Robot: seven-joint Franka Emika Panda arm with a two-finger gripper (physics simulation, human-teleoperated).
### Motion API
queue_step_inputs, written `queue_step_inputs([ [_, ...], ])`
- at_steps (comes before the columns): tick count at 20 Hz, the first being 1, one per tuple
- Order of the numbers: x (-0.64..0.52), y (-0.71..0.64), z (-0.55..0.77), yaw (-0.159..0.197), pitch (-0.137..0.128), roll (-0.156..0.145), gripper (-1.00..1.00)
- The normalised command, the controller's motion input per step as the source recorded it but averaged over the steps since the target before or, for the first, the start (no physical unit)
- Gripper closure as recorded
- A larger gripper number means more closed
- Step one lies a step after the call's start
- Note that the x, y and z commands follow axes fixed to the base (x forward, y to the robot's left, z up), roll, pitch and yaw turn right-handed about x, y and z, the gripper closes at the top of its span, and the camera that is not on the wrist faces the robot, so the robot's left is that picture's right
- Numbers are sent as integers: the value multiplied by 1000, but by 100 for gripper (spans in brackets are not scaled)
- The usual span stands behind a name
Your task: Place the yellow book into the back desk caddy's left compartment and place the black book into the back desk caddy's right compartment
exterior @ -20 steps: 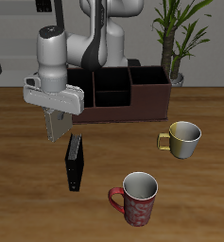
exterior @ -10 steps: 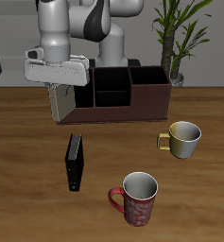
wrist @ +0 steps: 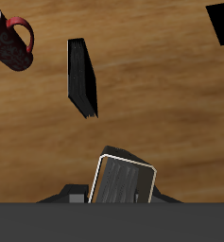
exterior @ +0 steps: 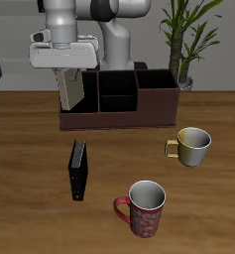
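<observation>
Nearest the desk's point(exterior: 30, 149) front edge stands the dark red mug point(exterior: 141, 208), and a little farther back the pale mug point(exterior: 191, 145), both well clear of the action. Between them and the back desk caddy point(exterior: 119, 111) stands the black book point(exterior: 79, 170), upright on the desk and untouched, in front of the caddy's end section nearest the arm (its turn comes later). In the wrist view it shows again as a dark slab point(wrist: 81, 77) on the wood.

Now up to the caddy itself, where the work is. The tool point(exterior: 71, 87) hangs over that end section with its fingers closed on the yellow book point(exterior: 71, 91), held upright, its lower edge about level with the caddy's rim. The wrist view shows the book's pale cover point(wrist: 124, 181) clamped just below the camera. Going by the task's wording, that end slot should be the left compartment point(exterior: 81, 96), though I can't quite tell whether the book sits squarely over the opening or a touch toward the caddy's outer wall.

So this is the delivery step for the first book. Next call: centre the book over the slot, lower it straight so the edge clears the rim and divider, then release. Behind the caddy, a potted plant point(exterior: 183, 35).
</observation>
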Motion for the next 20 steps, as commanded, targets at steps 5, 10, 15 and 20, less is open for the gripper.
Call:
queue_step_inputs([
  [5, -233, 256, 172, 21, -25, 42, 100],
  [10, -262, 217, 96, 15, 3, 15, 100],
  [15, -218, 92, 71, 11, 2, -6, 100],
  [20, -182, 76, 43, -2, 8, -16, 100],
])
